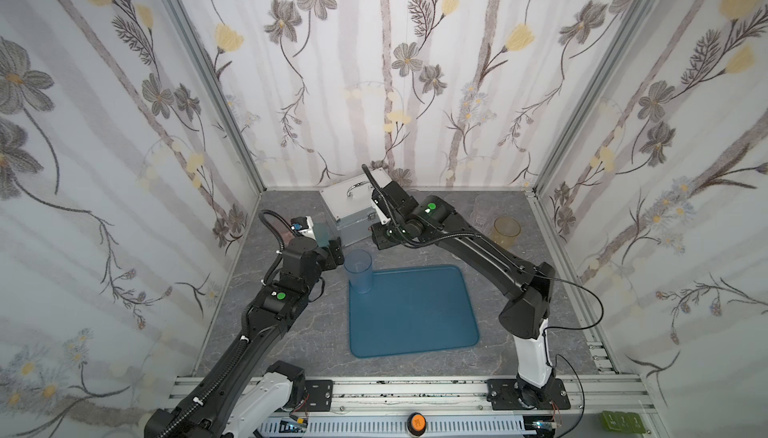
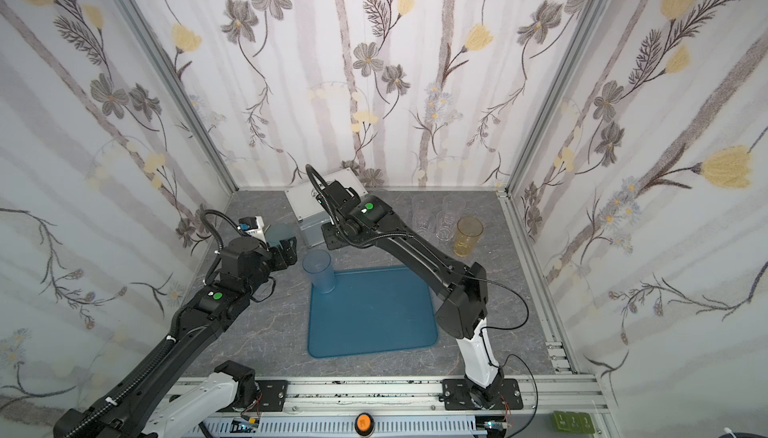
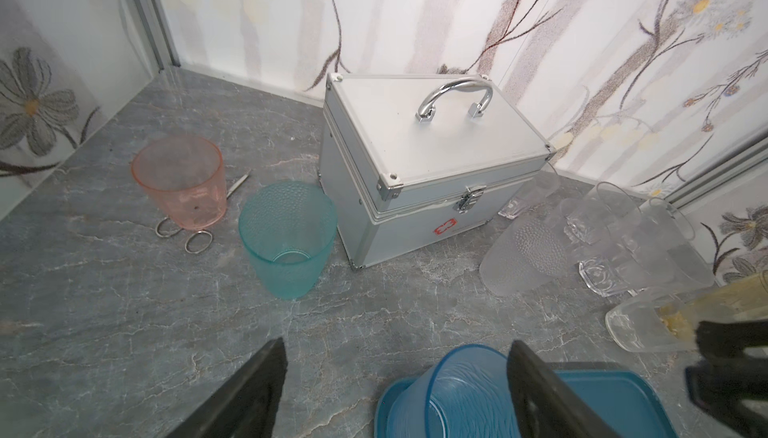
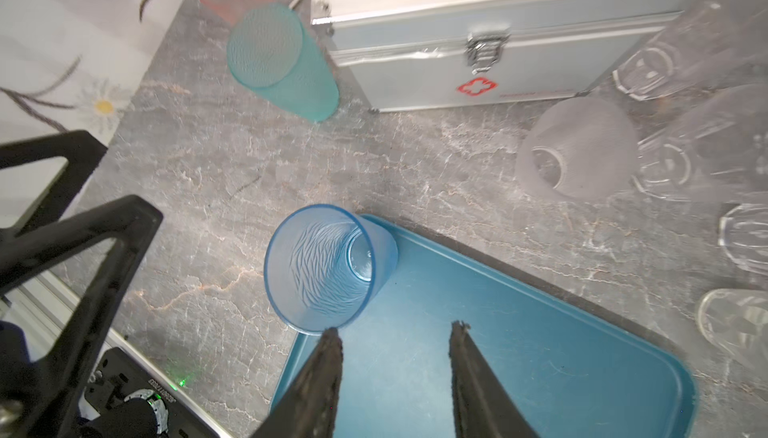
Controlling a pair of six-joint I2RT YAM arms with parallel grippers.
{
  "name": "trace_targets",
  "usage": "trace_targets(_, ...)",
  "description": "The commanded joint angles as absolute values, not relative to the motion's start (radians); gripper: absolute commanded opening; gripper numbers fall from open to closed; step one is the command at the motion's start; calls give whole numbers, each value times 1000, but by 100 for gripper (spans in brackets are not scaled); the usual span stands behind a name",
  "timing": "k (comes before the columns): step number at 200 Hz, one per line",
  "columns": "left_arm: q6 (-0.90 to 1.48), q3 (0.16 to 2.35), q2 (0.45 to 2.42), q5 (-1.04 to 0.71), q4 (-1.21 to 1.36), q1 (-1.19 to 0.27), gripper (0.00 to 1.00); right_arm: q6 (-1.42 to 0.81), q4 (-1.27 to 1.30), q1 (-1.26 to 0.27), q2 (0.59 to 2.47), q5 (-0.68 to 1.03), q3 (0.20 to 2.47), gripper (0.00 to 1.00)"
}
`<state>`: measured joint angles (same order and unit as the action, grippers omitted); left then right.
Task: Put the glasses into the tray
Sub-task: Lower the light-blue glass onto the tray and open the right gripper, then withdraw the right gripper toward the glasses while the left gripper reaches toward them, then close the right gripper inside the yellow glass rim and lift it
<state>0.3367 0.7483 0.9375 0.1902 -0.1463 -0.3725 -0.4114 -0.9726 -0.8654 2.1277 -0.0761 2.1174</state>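
Far left, pink glass [image 3: 180, 178] and teal glass [image 3: 286, 236] stand on the counter [image 3: 124, 311] left of the case [image 3: 415, 145], off the tray [image 4: 519, 332]; left end effector [image 3: 397, 348] is released, spread wide and empty, just beside the blue glass [image 4: 328, 265]. That glass stands upright in the tray's far-left corner. Near the tray's far edge, right end effector [image 4: 395, 328] hangs just beside it, fingers apart and gripping nothing; clear glasses [image 2: 436, 217] and yellow glass [image 2: 468, 236] sit on the counter right of the case, off the tray.
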Motion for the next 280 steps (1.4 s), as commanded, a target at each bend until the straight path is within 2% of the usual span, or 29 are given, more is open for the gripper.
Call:
trace_targets(1,283,802,978,320,-129,-419,87,-404,-854,-804,2043,-143,2033,44)
trace_targets(92,135,991,1298,336,78,-716,93,-380,-668,-406,1747,-215,1658,45)
trace_targets(171,12,1006,1469,329,302,-858,96,-390,-595,-50,1630,-192,1401,46)
trace_targets(212,9,1033,1540,292,314,-879,97,-418,-516,53,1621,-116,1270,43)
trace_targets(280,52,1017,1576,239,315,-895,98,-432,-489,95,1733,-32,1282,38)
